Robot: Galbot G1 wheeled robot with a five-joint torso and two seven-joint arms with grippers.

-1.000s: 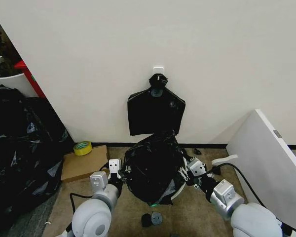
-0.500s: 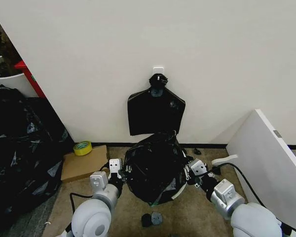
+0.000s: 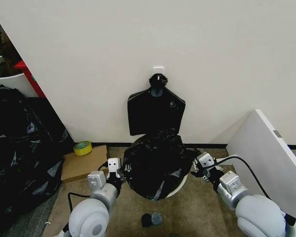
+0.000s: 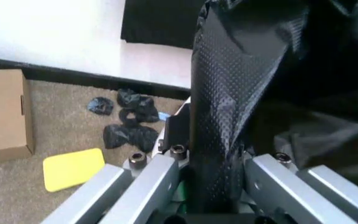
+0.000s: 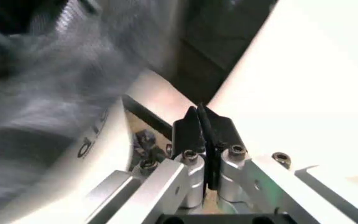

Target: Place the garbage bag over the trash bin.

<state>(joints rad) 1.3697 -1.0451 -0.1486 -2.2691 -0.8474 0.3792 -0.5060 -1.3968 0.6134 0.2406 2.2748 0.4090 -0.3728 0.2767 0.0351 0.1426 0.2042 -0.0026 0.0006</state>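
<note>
Galbot G1 at the wall, mid bag-fitting: the garbage bag (image 3: 155,160) sits draped over the trash bin (image 3: 180,187), whose white rim peeks out low on the robot's right. My left gripper (image 3: 119,173) is at the bag's left side, jaws closed on a fold of the dimpled black film, seen close in the left wrist view (image 4: 229,107). My right gripper (image 3: 200,165) is just beside the bag's right edge, fingers (image 5: 199,133) pressed together w/ nothing clearly between them; the bin's white wall (image 5: 73,163) runs alongside. Judgement: to do this step well I'd keep the left pinch firm, draw the film down evenly past the rim w/o tearing it, and re-grip on the right so the hem seats all round, not lopsided
</note>
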